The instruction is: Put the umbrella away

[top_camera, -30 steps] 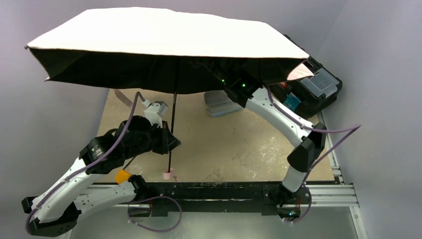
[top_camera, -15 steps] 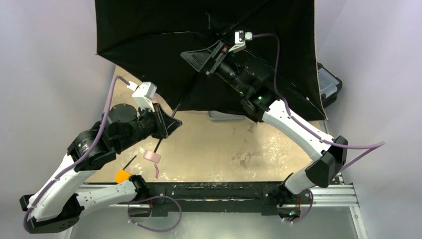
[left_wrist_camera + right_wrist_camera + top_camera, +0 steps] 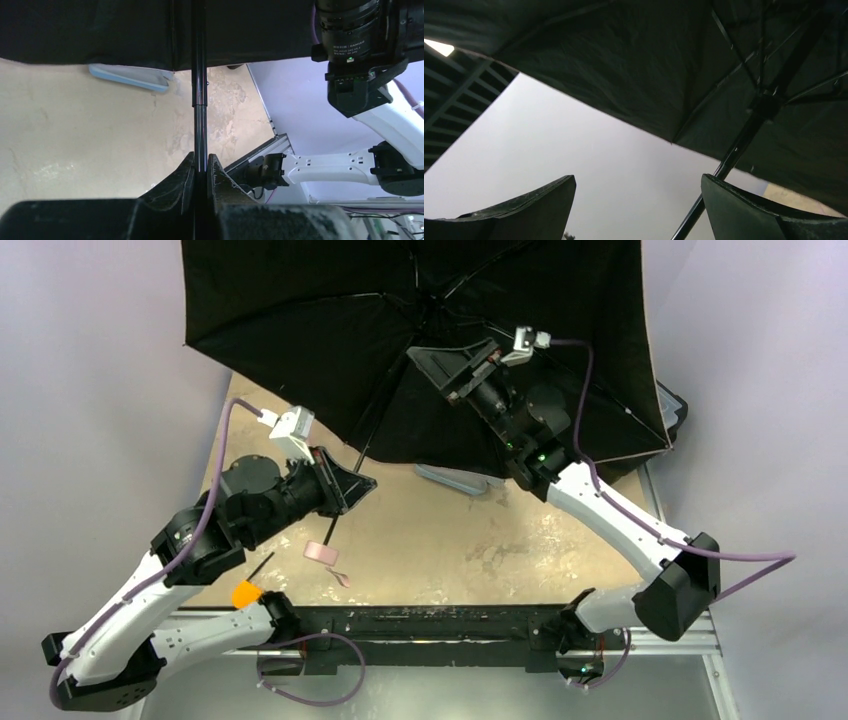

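The umbrella (image 3: 300, 330) is open and tipped so its black lining faces the top camera, with a pale pink rim along the right edge. Its thin black shaft (image 3: 200, 90) runs down from the hub into my left gripper (image 3: 352, 483), which is shut on it (image 3: 200, 167). The small pink handle (image 3: 322, 553) hangs below that grip, over the table. My right gripper (image 3: 450, 358) is raised under the canopy and stands open (image 3: 638, 181). In the right wrist view the shaft (image 3: 734, 155) passes just beside the right finger, inside the gap.
A grey oval case (image 3: 455, 480) lies on the tan table (image 3: 450, 540), half under the canopy edge, and shows in the left wrist view too (image 3: 132, 79). A black toolbox (image 3: 675, 410) sits at the back right, mostly hidden. Purple walls close in on both sides.
The umbrella has tipped from upright to lining toward the camera. The right arm moved sideways under the canopy. The left gripper and the handle shifted slightly right.
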Robot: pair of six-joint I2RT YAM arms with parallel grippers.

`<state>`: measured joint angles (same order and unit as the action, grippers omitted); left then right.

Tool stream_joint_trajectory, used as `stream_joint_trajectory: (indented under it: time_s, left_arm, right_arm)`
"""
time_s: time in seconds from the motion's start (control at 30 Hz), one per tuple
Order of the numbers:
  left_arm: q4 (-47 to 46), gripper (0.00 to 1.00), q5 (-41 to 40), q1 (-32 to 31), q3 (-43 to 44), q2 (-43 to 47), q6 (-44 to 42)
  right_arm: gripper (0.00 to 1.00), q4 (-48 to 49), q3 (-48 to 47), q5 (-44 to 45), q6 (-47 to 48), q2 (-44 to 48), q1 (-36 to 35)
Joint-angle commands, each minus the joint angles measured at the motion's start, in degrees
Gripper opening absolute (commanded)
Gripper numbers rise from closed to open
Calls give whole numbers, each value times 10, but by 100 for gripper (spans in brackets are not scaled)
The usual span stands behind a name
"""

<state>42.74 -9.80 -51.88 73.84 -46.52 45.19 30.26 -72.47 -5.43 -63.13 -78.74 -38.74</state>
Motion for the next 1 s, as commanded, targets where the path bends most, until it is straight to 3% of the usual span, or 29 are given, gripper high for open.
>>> stream_joint_trajectory:
  time_s: [0.0, 0.23, 0.4, 0.6, 0.97]
  left_arm:
    - [-139, 0, 10, -1, -44, 38, 47]
    - [-182, 0, 24, -1, -71, 64, 66]
    - [-182, 0, 34, -1, -64, 64, 64]
    - [-187, 0, 45, -1, -70, 64, 68]
    - [-195, 0, 53, -2, -80, 75, 78]
  right_arm:
    - [99, 149, 51, 41, -64, 5, 30]
    - [99, 150, 31, 47, -113, -46, 39]
    - [93, 126, 43, 68, -134, -60, 39]
    - [82, 246, 30, 56, -164, -119, 38]
    - [71, 343, -39, 71, -197, -202, 39]
